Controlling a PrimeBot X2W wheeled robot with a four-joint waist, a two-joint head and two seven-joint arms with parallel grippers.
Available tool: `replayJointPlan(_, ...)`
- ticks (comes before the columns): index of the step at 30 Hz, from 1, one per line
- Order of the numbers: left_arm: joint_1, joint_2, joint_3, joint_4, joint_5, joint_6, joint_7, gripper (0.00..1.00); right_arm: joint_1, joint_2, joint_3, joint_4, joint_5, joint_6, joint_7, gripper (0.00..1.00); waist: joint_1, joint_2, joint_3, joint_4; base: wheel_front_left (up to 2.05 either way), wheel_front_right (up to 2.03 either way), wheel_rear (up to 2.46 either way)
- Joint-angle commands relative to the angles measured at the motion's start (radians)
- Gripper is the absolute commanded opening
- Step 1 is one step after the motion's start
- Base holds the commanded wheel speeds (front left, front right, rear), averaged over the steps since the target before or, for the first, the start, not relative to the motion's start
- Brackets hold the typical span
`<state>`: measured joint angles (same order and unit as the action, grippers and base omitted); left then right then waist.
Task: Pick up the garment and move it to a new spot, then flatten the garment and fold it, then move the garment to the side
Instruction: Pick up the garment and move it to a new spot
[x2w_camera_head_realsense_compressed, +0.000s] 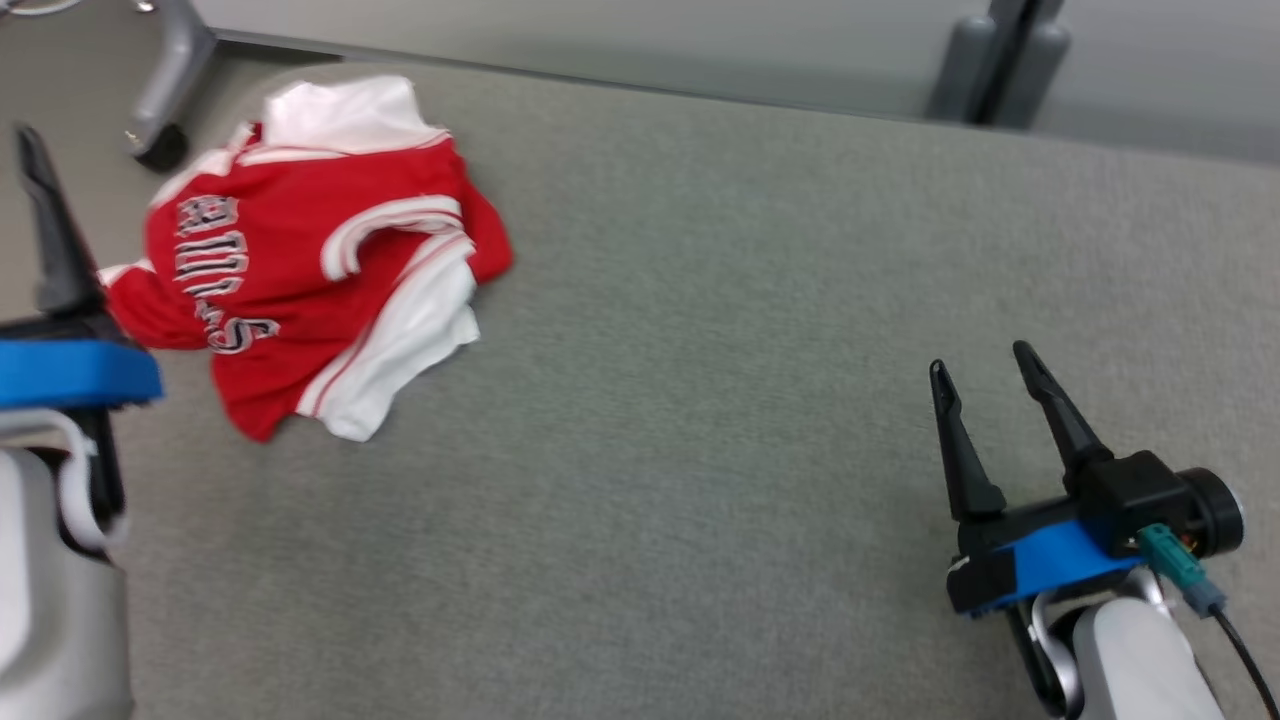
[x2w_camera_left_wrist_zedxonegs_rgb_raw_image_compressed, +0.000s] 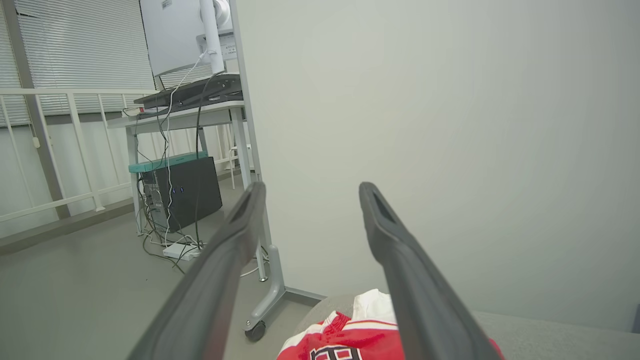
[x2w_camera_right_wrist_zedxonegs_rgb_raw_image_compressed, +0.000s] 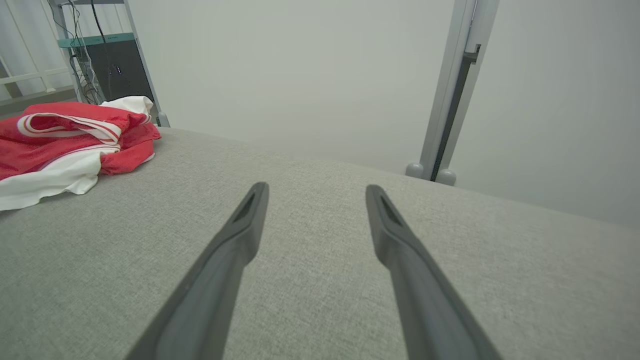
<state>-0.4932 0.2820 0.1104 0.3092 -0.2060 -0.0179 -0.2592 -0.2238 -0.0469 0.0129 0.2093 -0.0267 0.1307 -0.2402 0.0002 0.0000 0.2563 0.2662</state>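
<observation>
With both pairs of jaws apart and empty, we may pinch just one layer of the crumpled garment (x2w_camera_head_realsense_compressed: 310, 250) and drag it off the nearby edge of the tabletop (x2w_camera_head_realsense_compressed: 750, 350).

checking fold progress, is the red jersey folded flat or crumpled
Crumpled: the jersey lies bunched in uneven overlapping layers on the grey surface.

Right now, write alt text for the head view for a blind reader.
A crumpled red and white jersey lies at the upper left of a grey fabric surface. The left tool stands at the left edge beside it; the right tool, open and empty, shows at the lower right.
</observation>
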Motion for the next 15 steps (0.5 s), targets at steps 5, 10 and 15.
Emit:
replayJointPlan(5,-0.150,0.063,0.012,0.092,-0.026,-0.035,0.026,1.00,-0.026,-0.005,-0.025,-0.075,-0.040,0.000,0.025,1.00,-0.0002,0.0000,0.094,-0.066,0.00,0.00,0.00)
replayJointPlan(10,-0.253,0.106,-0.002,0.225,-0.045,-0.064,0.063,1.00,-0.025,-0.005,-0.041,-0.138,-0.056,0.000,0.047,1.00,-0.0002,0.0000,0.151,-0.112,0.00,0.00,0.00)
replayJointPlan(15,-0.307,0.122,-0.020,0.338,-0.059,-0.082,0.097,1.00,-0.025,-0.005,-0.043,-0.180,-0.062,0.000,0.060,1.00,-0.0002,0.0000,0.178,-0.132,0.00,0.00,0.00)
